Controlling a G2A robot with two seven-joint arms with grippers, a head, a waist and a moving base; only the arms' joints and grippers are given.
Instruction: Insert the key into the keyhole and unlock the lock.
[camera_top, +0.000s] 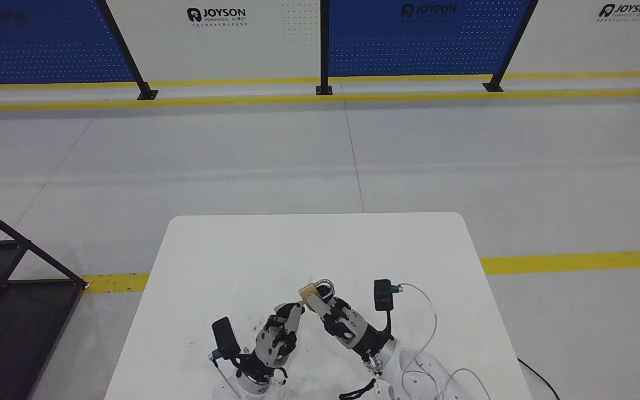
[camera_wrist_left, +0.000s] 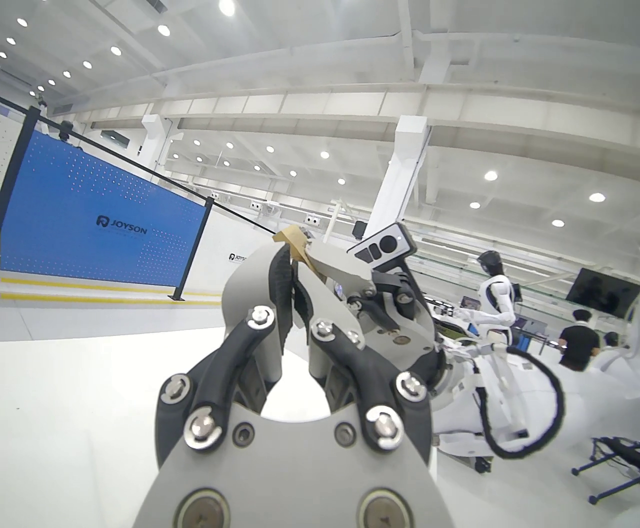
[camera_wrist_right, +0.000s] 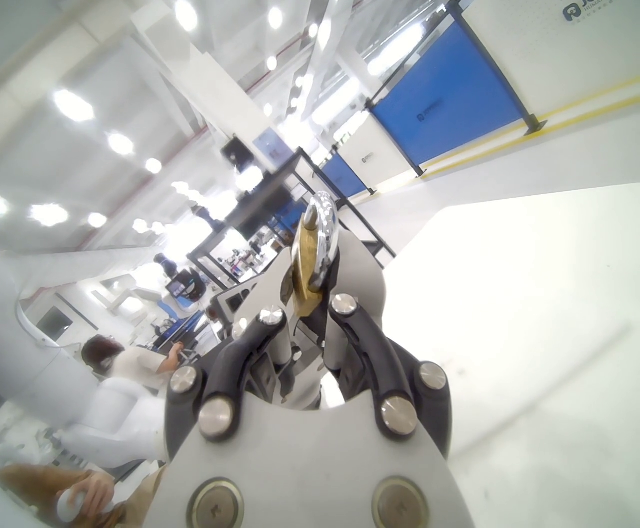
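Two grippers meet above table (camera_top: 300, 250), 6 o'clock edge. Right gripper (camera_wrist_right: 315, 262) clamps brass lock (camera_wrist_right: 304, 272); shackle (camera_wrist_right: 326, 220) free. Left gripper (camera_wrist_left: 292, 282) pinched closed, key hidden. Lock likely heavy, rigid, slick: hold flat sides.

From overhead we look down on the table (camera_top: 250, 250); both wrist cameras, close in, tilt ceilingward, sharing the padlock (camera_wrist_right: 310, 260).
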